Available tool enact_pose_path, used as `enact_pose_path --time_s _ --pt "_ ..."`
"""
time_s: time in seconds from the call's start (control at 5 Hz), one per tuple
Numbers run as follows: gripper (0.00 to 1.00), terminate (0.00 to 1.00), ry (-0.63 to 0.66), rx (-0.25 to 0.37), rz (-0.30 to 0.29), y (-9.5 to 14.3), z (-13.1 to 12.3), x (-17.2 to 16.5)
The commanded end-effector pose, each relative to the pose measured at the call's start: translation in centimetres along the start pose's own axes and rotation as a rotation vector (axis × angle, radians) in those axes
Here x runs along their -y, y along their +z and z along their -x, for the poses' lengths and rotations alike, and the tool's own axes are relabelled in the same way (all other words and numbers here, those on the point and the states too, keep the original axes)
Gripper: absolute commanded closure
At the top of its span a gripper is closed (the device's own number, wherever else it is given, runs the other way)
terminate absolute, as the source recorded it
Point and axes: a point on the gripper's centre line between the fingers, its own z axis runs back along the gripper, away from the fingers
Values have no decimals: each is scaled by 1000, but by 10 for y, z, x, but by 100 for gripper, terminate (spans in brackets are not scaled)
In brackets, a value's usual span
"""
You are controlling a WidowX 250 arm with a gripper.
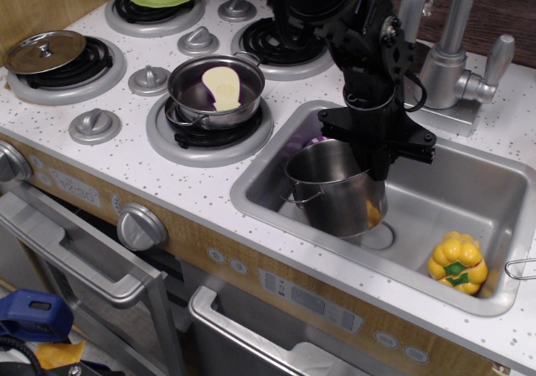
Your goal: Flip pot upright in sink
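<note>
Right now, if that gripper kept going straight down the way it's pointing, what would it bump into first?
The gripper points down at the right rim of the pot, seemingly gripping it. Straight on, it would likely meet the pot wall or bottom before the sink floor; depth is unclear.

My black gripper (374,168) reaches down over the right rim of the tall shiny steel pot (332,188), so my fingertips are hidden and I cannot tell how they sit. The pot covers nearly all of the purple striped ball (311,142) behind it. A thin wire loop (521,268) is cut off by the right edge.
</note>
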Motion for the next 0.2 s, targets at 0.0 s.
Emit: enact_pose_path --time_s 0.0 --pt "0 100 31 98 8 15 -20 7"
